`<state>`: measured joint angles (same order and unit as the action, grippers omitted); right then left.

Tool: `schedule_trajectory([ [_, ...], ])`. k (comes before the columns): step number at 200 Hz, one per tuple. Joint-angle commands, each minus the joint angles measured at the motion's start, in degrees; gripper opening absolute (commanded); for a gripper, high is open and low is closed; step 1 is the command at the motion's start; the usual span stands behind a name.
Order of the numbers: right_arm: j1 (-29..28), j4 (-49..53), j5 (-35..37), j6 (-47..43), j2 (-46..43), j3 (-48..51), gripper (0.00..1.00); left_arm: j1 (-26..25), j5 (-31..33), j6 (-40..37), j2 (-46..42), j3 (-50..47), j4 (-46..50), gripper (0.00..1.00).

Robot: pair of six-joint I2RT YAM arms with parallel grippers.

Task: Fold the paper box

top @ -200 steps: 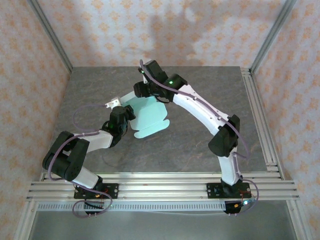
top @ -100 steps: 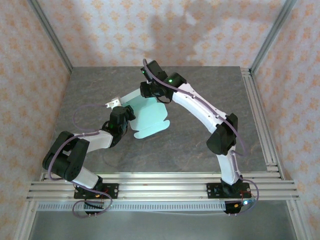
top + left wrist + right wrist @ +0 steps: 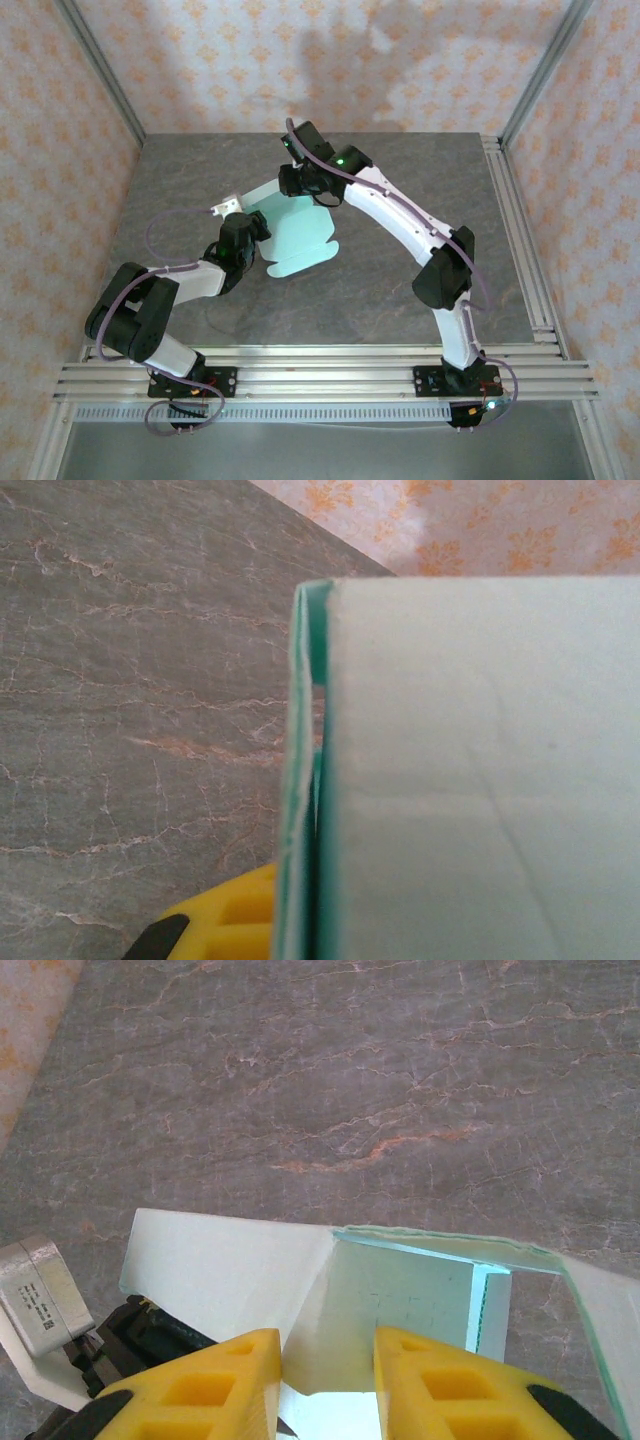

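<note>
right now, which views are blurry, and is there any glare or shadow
Left wrist: the paper box sits so close it looks soft, while the table is sharp. Right wrist: crisp table veins, the yellow fingers slightly soft, the card's left flap nearly washed out. Top external: even light, no glare, a faint grey shadow on the back wall.

Both arms are white shells with black joints: the left arm and the right arm. A mauve cable loops along each. Just behind the right gripper glows a green light. Its fingers are yellow ribbed blocks, black at the back.
</note>
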<state>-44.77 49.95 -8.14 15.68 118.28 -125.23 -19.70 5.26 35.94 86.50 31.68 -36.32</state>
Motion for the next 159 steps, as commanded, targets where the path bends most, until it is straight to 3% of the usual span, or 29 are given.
schedule_trajectory([
  [1, 0.48, 0.77, -0.82, 0.84, 1.25, -0.75, 0.29, 0.28, 1.61, -0.69, -1.76, -0.47, -0.25, 0.0],
  [104, 0.48, 0.41, -1.19, 0.29, 1.25, -1.1, 0.07, 0.3, 1.75, -0.7, -0.76, -0.31, -0.56, 0.0],
  [159, 0.48, -0.98, -0.74, -0.7, -2.41, 0.83, 0.39, 0.32, 2.21, -0.92, -0.98, -0.33, 0.14, 0.0],
])
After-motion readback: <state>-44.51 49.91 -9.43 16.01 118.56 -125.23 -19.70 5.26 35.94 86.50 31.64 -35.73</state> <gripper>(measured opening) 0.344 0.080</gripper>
